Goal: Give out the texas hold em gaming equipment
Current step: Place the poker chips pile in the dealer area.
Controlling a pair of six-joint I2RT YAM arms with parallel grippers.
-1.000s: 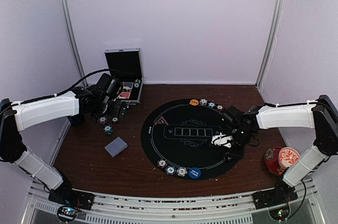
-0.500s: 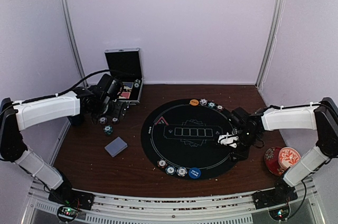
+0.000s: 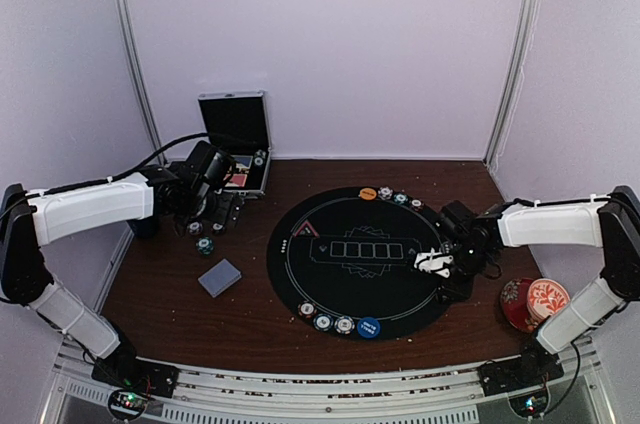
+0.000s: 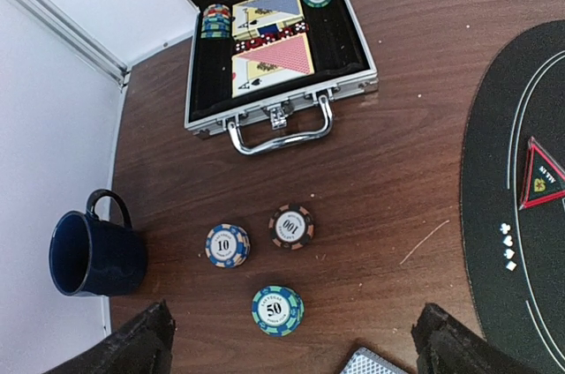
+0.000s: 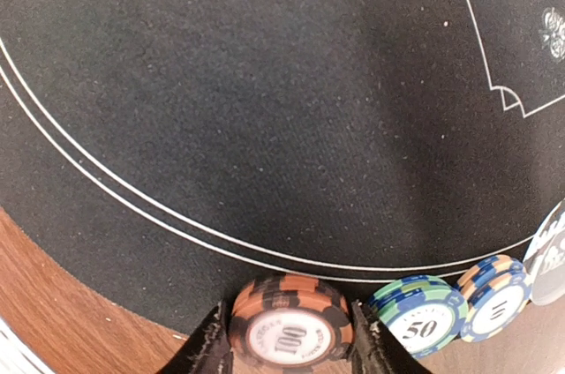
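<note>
The right gripper (image 5: 287, 343) is closed on the orange 100 chip (image 5: 290, 325), low at the edge of the black mat (image 5: 265, 83), just beside the 50 chip (image 5: 415, 321) and the 10 chip (image 5: 494, 295); I judge it is making one player's row there. The left gripper (image 4: 296, 343) hangs wide open and empty above the loose chips (image 4: 291, 227) on the wood, probably to take the next one.
</note>
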